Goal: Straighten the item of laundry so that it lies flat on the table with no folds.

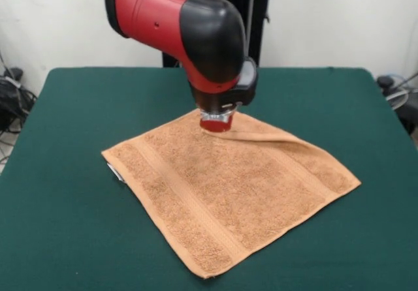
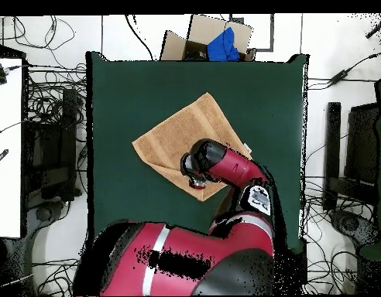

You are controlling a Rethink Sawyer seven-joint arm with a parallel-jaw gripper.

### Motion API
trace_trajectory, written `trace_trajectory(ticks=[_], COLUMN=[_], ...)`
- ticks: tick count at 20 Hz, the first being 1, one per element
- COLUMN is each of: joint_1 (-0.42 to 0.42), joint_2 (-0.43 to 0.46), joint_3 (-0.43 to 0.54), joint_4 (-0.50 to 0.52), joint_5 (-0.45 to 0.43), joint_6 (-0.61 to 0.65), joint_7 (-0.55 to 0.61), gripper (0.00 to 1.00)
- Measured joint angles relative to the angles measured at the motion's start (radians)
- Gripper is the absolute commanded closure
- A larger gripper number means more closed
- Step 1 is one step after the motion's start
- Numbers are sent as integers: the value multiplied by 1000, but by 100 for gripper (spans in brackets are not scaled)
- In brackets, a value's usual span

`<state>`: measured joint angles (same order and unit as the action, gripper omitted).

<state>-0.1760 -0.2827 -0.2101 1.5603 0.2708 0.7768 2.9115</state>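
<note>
— While you look at the front view, where is the towel (image 1: 228,196)?

— It lies spread like a diamond in the middle of the green table (image 1: 65,239), one corner pointing at the camera. Small white tags (image 1: 115,171) show at its left edge. Near the far corner you see a fold line running to the right.

— And the gripper (image 1: 216,122)?

— It is down at the far corner of the towel, touching it or just above. I cannot tell if it is released or clenched; the arm hides it.

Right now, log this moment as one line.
gripper: on towel's far corner, state unclear | towel: spread, fold along far edge | table
</note>
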Motion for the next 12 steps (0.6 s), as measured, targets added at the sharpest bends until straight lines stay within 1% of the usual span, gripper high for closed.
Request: trace_trajectory(ticks=[6,12], joint_1=[-34,-86], joint_2=[-6,-39], joint_3=[27,93], joint_4=[28,81], joint_5=[-9,-8], joint_6=[0,0], joint_7=[0,0], gripper=[100,100])
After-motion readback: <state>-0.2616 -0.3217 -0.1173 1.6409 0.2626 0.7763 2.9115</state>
